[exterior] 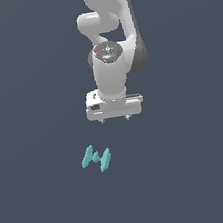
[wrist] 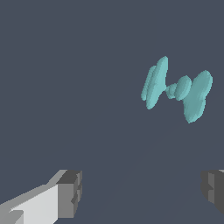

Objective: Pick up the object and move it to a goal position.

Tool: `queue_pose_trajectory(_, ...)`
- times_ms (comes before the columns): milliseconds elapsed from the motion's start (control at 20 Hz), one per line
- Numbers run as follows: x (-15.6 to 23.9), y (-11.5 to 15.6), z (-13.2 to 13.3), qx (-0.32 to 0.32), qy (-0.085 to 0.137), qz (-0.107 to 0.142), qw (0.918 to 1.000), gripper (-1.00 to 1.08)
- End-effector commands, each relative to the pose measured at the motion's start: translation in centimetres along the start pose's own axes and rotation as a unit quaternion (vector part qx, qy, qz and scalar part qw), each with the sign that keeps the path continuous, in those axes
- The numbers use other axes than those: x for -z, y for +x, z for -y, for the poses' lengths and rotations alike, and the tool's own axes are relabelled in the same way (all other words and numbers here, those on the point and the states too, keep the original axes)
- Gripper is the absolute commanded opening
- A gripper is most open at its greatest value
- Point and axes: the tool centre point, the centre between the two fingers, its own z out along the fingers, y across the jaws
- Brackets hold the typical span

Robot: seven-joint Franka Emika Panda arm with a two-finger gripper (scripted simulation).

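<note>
Centre frame in the exterior view: white Panda arm point(exterior: 108, 48) descending from the top edge, gripper point(exterior: 114, 119) pointing down over a plain dark grey desk point(exterior: 41, 205). Jaws spread wide, holding nothing; in the wrist view, two grey fingertips point(wrist: 70, 192) at the lower corners with bare desk between. Below the gripper and slightly toward the exterior view's left: the object point(exterior: 96, 158), a small teal-cyan piece of two flat angular panels joined by a short middle bar, apart from the jaws and untouched. Same piece point(wrist: 177, 89) in the upper right of the wrist frame, panels on edge.
</note>
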Motion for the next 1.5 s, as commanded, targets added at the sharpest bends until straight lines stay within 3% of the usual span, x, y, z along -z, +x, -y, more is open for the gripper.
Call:
queue_pose_trajectory(0, 0.0, 0.0, 0.0, 0.0, 0.0, 0.0, 1.0, 1.0)
queue_pose_trajectory(500, 1.8, 0.8, 2.2, 0.014, -0.006, -0.021, 0.9997, 1.0)
queue_pose_trajectory(950, 1.4, 1.1, 1.8, 0.032, -0.007, -0.019, 0.9993, 1.0)
queue_pose_trajectory(1450, 0.2, 2.4, 0.5, 0.108, -0.009, -0.015, 0.994, 1.0)
